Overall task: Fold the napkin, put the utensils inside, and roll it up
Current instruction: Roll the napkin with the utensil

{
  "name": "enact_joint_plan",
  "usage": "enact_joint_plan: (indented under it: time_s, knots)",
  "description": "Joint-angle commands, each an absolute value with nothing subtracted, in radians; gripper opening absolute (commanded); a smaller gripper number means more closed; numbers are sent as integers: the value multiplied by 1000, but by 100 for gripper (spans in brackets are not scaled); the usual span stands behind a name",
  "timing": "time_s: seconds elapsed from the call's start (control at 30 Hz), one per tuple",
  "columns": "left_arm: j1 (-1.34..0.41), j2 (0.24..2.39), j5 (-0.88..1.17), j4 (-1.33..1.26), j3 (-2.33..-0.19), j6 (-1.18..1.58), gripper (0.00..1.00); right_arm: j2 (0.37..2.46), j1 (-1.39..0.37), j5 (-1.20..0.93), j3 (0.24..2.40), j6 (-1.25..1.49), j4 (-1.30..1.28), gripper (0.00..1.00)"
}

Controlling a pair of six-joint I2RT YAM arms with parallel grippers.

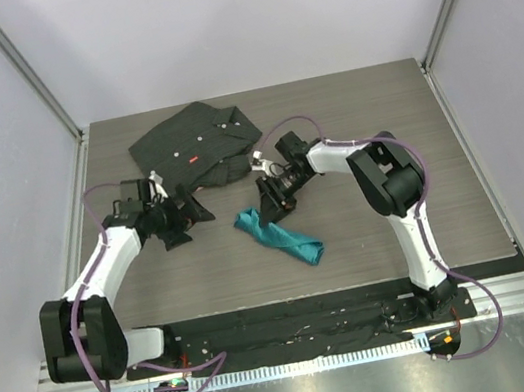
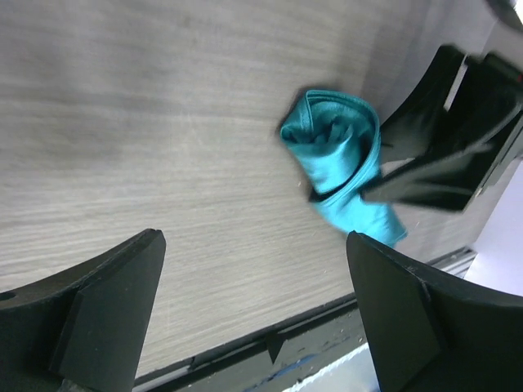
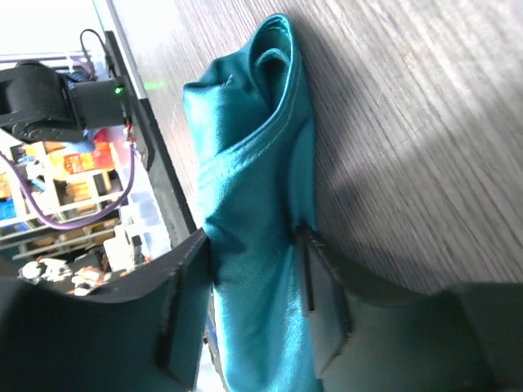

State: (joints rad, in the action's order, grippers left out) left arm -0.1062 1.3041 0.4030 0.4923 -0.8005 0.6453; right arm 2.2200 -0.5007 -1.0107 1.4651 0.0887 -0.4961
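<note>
The right gripper [image 3: 253, 306], jaws opening around the rolled napkin [image 1: 280, 238] at its ten-o'clock end, steadies it on the worktop [image 1: 362, 128]. The left gripper [image 1: 194, 213] hovers at nine o'clock, jaws wide and empty. A gentle release should preserve the roll.

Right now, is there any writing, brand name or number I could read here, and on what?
No text is readable.
Small red tag on the black buttoned shirt: too small to read.
Red and yellow background items, right wrist view: blurred.
Shiny teal cloth napkin: plain, no print.
</note>
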Motion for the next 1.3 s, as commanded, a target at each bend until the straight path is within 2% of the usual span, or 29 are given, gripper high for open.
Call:
enact_joint_plan:
  time_s: [0.0,0.27,0.43,0.6,0.73,0.77,0.93,1.07,1.27]
  knots:
    - [-68,1270,387,508,-876,604,99,2169,-491,-824,1459,44,-479,61]
    - [42,1241,382,529,-956,566,100,2039,-459,-769,1471,48,-485,82]
    - [107,1212,383,548,-1017,517,100,1921,-425,-690,1451,55,-480,88]
    - [132,1177,379,563,-1055,480,100,1752,-382,-559,1369,95,-454,90]
    - [137,1103,359,554,-1063,427,100,1580,-302,-343,1231,204,-364,90]
    - [137,1083,342,549,-1060,416,100,1537,-295,-201,1163,218,-348,90]
    - [137,1026,261,564,-1066,390,100,1268,-288,56,970,264,-226,91]
    - [137,1005,282,539,-1035,391,100,1177,-288,132,873,285,-140,91]
    - [137,980,284,540,-1028,379,100,1155,-287,156,831,287,-127,91]
